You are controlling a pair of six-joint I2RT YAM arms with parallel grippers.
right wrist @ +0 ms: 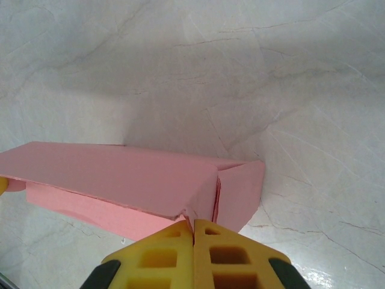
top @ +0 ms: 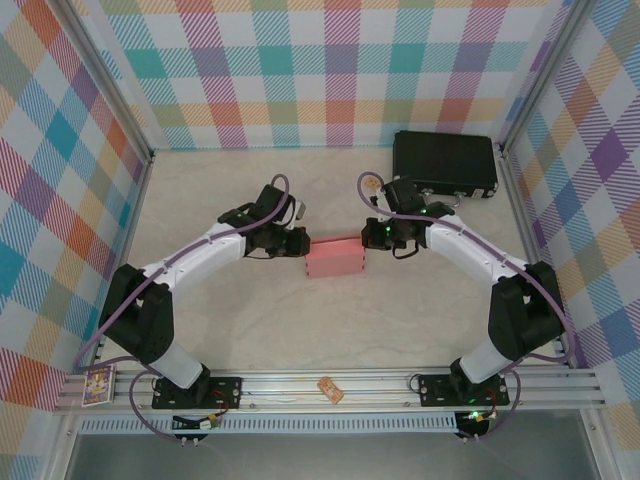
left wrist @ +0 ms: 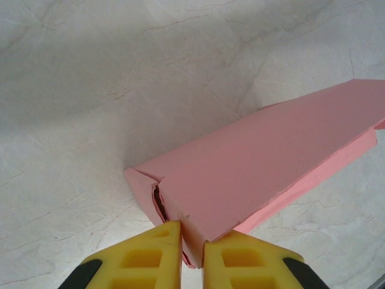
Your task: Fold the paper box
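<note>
Left gripper (left wrist: pixel 194 241) pinches one end of the paper box (left wrist: pixel 264 156), its jaws held narrowly apart by the cardboard. The right gripper (right wrist: pixel 194 232), fingers pressed together, seems to nip a thin edge at the opposite end. The pink box sits mid-way across the table (top: pixel 260 320) between both arms, well apart from a black case (top: pixel 445 164) at the far right.

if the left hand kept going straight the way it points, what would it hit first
The box: the left hand is pinching its near end, so pushing on would likely shove it along the table. Beyond its far end the right hand looks next in line.
</note>
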